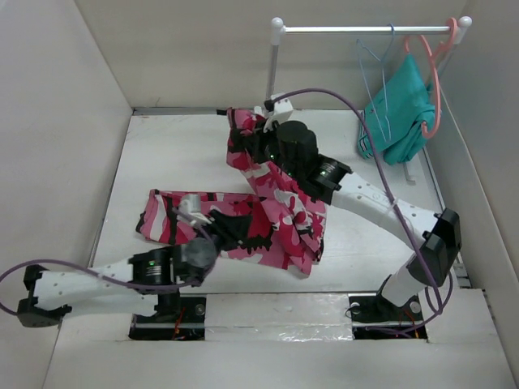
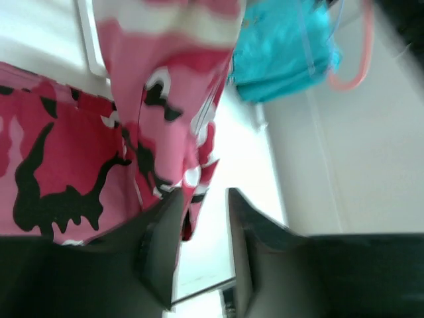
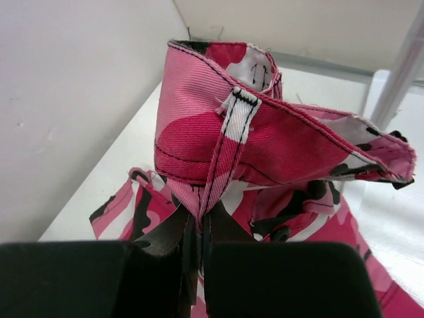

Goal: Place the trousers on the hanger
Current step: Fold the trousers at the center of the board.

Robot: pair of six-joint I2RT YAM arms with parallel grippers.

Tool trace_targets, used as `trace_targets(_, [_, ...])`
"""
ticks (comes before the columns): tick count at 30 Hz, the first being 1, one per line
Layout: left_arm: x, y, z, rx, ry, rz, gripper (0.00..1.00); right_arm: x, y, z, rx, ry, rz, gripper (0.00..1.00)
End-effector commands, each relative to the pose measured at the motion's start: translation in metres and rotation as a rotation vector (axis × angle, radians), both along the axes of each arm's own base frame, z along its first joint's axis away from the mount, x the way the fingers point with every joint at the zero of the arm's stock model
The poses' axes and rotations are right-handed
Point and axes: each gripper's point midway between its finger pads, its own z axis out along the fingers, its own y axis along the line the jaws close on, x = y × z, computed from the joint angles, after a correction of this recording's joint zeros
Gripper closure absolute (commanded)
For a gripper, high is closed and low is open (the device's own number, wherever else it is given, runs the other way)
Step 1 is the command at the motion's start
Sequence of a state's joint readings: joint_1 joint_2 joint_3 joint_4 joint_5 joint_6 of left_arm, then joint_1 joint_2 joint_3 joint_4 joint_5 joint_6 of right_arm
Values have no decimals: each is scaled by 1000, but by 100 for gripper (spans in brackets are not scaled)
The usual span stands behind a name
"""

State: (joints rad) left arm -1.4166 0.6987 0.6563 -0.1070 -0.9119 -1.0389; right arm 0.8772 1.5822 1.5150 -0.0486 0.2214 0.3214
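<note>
Pink camouflage trousers (image 3: 218,139) are sitting waistband-pinched in the clenched right jaws, left jaws gaping beside a leg, probably needing closing before lifting.

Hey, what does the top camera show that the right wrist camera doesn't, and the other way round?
Only the top view shows the rail's top bar with the light-blue hanger, the salmon hanger and the teal garment hanging from it, plus the left claw. Only the right wrist view shows the right claw shut on the waistband, just below a belt loop. Both show the camouflage trousers and the white table.
</note>
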Motion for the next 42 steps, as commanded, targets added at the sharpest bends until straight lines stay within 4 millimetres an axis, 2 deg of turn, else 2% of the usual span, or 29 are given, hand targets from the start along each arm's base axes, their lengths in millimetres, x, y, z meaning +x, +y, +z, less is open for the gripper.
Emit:
trace_targets(1, [3, 60, -1, 44, -5, 96, 76, -12, 32, 65, 167, -124, 36, 100])
trace_targets(2, [2, 70, 7, 15, -11, 105, 80, -16, 52, 50, 145, -106, 62, 100])
trace_targets(5, [2, 108, 39, -88, -47, 145, 91, -21, 82, 44, 141, -104, 95, 100])
trace_targets(6, [3, 123, 52, -115, -63, 175, 94, -26, 106, 28, 122, -89, 126, 100])
trace_targets(8, [3, 142, 63, -142, -80, 201, 95, -32, 131, 12, 103, -71, 158, 100])
trace_targets(9, [4, 152, 72, -158, -91, 228, 96, -38, 154, -19, 64, -42, 189, 100])
trace_targets(10, [5, 159, 74, -143, -95, 241, 96, -42, 167, -16, 74, -49, 211, 100])
trace_targets(12, [6, 172, 84, -159, -99, 272, 96, -53, 192, -37, 45, -24, 258, 100])
trace_targets(13, [6, 176, 85, -154, -101, 278, 96, -66, 214, -67, 9, 0, 307, 100])
trace_targets(14, [6, 179, 86, -154, -102, 290, 96, -72, 226, -64, 22, -7, 327, 99])
trace_targets(18, [7, 198, 91, -184, -106, 333, 96, -97, 265, -114, -18, 42, 429, 66])
trace_targets(19, [7, 203, 89, -192, -105, 339, 96, -111, 273, -123, -20, 54, 478, 45])
trace_targets(20, [7, 208, 85, -200, -104, 358, 92, -110, 271, -138, -46, 77, 471, 24])
trace_targets(22, [7, 211, 82, -213, -100, 371, 88, -111, 263, -144, -69, 88, 457, 15])
trace_targets(23, [8, 210, 81, -211, -100, 371, 87, -104, 251, -113, -20, 58, 443, 13])
trace_targets(24, [8, 207, 76, -203, -97, 368, 86, -104, 235, -137, -57, 87, 438, 13])
trace_targets(26, [9, 200, 69, -173, -92, 371, 83, -103, 214, -119, -7, 55, 426, 13])
trace_targets(27, [10, 195, 66, -152, -91, 372, 82, -103, 190, -83, 37, 23, 404, 13])
trace_targets(28, [12, 186, 62, -105, -92, 374, 81, -105, 168, -116, -27, 55, 367, 22])
trace_targets(29, [13, 181, 60, -76, -91, 378, 81, -107, 154, -115, -24, 47, 344, 30])
trace_targets(30, [13, 175, 56, -49, -87, 379, 80, -111, 132, -90, 13, 23, 319, 40])
trace_targets(31, [16, 161, 50, 7, -86, 380, 80, -109, 105, -128, -50, 64, 268, 71])
trace_targets(33, [19, 142, 37, 96, -89, 373, 79, -111, 72, -143, -81, 82, 221, 90])
trace_targets(34, [21, 125, 26, 176, -89, 367, 78, -113, 54, -136, -73, 73, 191, 100])
trace_targets(35, [22, 116, 22, 199, -84, 363, 78, -116, 31, -173, -148, 115, 172, 100])
trace_targets(37, [25, 92, 5, 303, -76, 346, 79, -119, 7, -186, -165, 137, 175, 100])
trace_targets(38, [26, 86, 0, 320, -72, 348, 79, -128, -5, -208, -197, 161, 186, 100])
trace_targets(41, [39, 86, -22, 423, -22, 411, 77, -140, -9, -214, -219, 141, 257, 67])
trace_targets(42, [50, 99, -37, 481, 37, 446, 77, -142, -6, -213, -226, 138, 282, 57])
